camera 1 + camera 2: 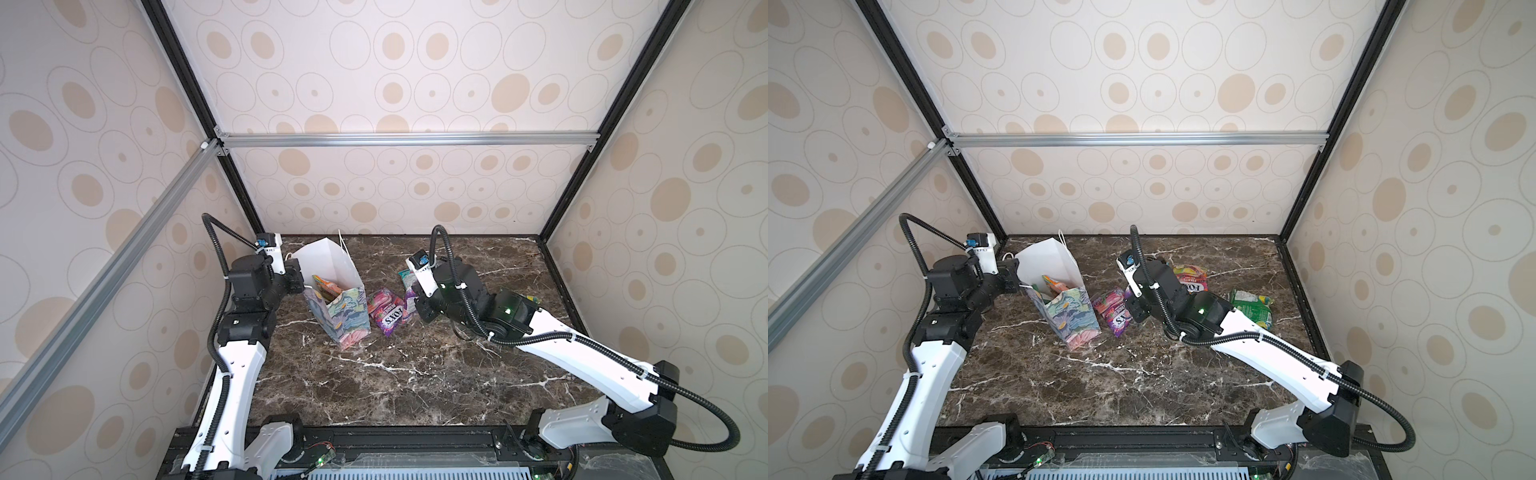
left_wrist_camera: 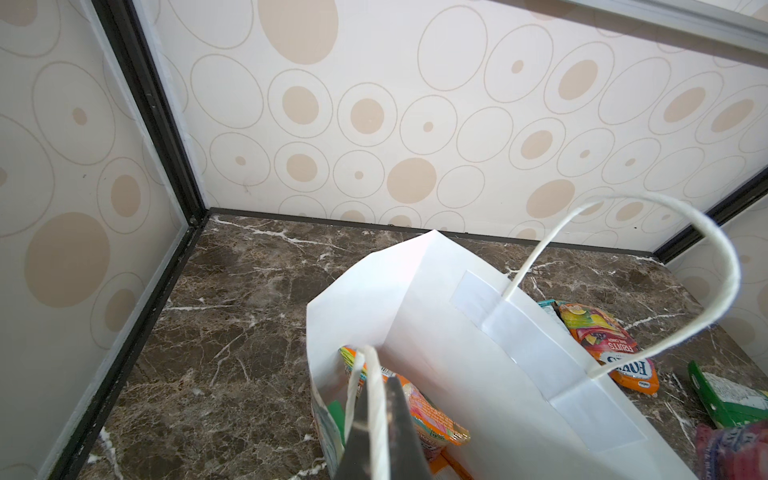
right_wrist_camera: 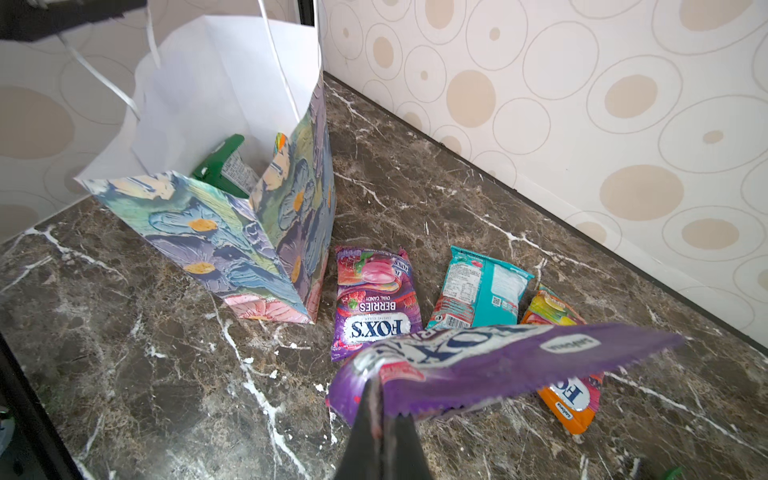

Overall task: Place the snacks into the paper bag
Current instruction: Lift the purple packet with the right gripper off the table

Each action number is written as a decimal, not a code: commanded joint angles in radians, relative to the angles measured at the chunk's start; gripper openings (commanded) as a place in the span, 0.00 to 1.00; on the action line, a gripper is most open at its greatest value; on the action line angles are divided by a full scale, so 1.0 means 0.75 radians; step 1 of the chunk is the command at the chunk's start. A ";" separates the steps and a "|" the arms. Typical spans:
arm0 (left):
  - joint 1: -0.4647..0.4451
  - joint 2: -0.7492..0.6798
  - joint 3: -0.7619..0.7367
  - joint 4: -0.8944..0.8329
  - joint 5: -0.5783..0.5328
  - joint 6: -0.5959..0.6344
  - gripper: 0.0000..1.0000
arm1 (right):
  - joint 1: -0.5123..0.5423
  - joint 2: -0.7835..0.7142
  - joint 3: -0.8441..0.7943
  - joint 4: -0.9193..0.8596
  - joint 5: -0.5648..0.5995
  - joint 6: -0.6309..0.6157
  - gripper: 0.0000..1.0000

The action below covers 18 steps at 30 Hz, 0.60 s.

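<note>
From the lower edge of both top views, the left arm (image 1: 237,365) is stretched up the left side and bent inward; its jaws are closed on a white cord handle (image 2: 374,395) of the paper bag (image 1: 349,316), stood upright left of centre on the counter (image 1: 374,382). The right arm (image 1: 590,353) is angled in from the lower right, its jaws clamped on a purple packet's (image 3: 478,365) edge. Beside the bag a berries packet (image 3: 374,303) is laid flat; a teal packet (image 3: 478,291) and an orange packet (image 3: 571,409) are seen beyond.

Top views high, downward; wrist views close, share paper bag (image 2: 436,332).
</note>
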 commanded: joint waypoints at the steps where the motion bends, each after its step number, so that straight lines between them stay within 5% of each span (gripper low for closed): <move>1: 0.009 -0.014 0.018 0.003 0.012 -0.007 0.00 | -0.008 -0.008 0.098 -0.010 -0.048 -0.042 0.00; 18: -0.003 -0.038 0.027 -0.053 0.054 0.038 0.00 | -0.004 0.088 0.395 -0.103 -0.209 -0.092 0.00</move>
